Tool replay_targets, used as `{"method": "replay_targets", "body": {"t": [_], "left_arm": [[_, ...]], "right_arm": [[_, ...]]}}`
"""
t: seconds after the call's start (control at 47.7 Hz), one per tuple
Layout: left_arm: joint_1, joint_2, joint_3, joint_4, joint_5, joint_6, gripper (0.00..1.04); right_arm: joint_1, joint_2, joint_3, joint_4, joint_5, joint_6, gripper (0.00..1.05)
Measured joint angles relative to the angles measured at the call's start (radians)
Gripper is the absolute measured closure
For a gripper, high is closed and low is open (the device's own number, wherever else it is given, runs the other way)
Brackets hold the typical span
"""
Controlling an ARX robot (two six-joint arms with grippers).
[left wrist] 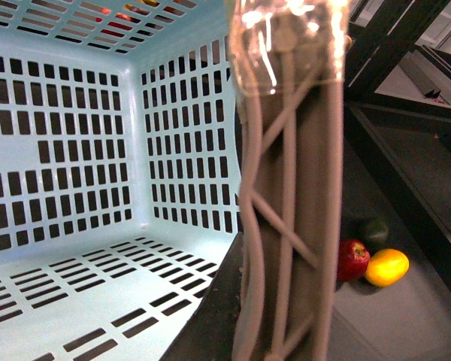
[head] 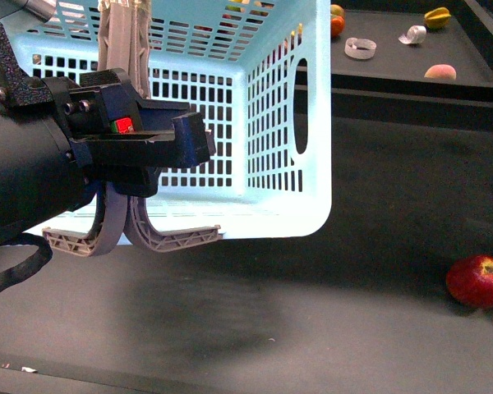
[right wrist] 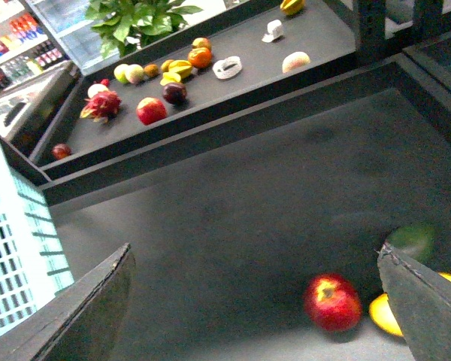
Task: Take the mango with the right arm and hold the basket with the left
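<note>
The turquoise basket [head: 230, 123] is held up at the left above the dark table; its slotted inside fills the left wrist view [left wrist: 75, 188]. My left gripper [head: 131, 235] is shut, its grey-beige ribbed fingers [left wrist: 286, 226] closed on the basket's near wall. The mango [left wrist: 387, 267] lies far right beside a red apple [head: 476, 281]. In the right wrist view the mango [right wrist: 382, 314] is half hidden behind one finger, next to the apple [right wrist: 332, 302]. My right gripper [right wrist: 263, 316] is open and empty above the table, with the apple ahead between its fingers.
A dark green fruit [right wrist: 411, 241] lies behind the mango and apple. A raised black shelf [head: 394, 61] at the back carries a starfruit [head: 437, 16], a peach [head: 440, 72], a tape roll [head: 360, 48] and several other fruits [right wrist: 152, 110].
</note>
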State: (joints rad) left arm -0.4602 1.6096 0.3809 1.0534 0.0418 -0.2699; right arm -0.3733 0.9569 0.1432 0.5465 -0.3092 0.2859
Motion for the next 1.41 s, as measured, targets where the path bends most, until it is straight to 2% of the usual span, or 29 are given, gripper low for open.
{"method": "replay_targets", "body": {"t": [0.21, 0.419, 0.608, 0.797, 1.007, 1.405], "left_arm": [[0.000, 0.000, 0.000, 0.000, -0.001, 0.001, 0.99], [0.000, 0.000, 0.000, 0.000, 0.000, 0.001, 0.99], [0.000, 0.000, 0.000, 0.000, -0.001, 0.001, 0.99], [0.000, 0.000, 0.000, 0.000, 0.000, 0.000, 0.99], [0.000, 0.000, 0.000, 0.000, 0.000, 0.001, 0.99], [0.000, 0.000, 0.000, 0.000, 0.000, 0.000, 0.99]], "right_arm": [[-0.075, 0.413, 0.093, 0.273, 0.026, -0.113, 0.08], [-0.121, 0.723, 0.198, 0.367, 0.114, -0.153, 0.08], [-0.140, 0.985, 0.288, 0.449, 0.236, -0.091, 0.08], [-0.130, 1.195, 0.373, 0.469, 0.361, 0.000, 0.08], [-0.117, 1.375, 0.493, 0.437, 0.445, 0.081, 0.08], [-0.101, 1.590, 0.711, 0.308, 0.476, 0.126, 0.08]]}}
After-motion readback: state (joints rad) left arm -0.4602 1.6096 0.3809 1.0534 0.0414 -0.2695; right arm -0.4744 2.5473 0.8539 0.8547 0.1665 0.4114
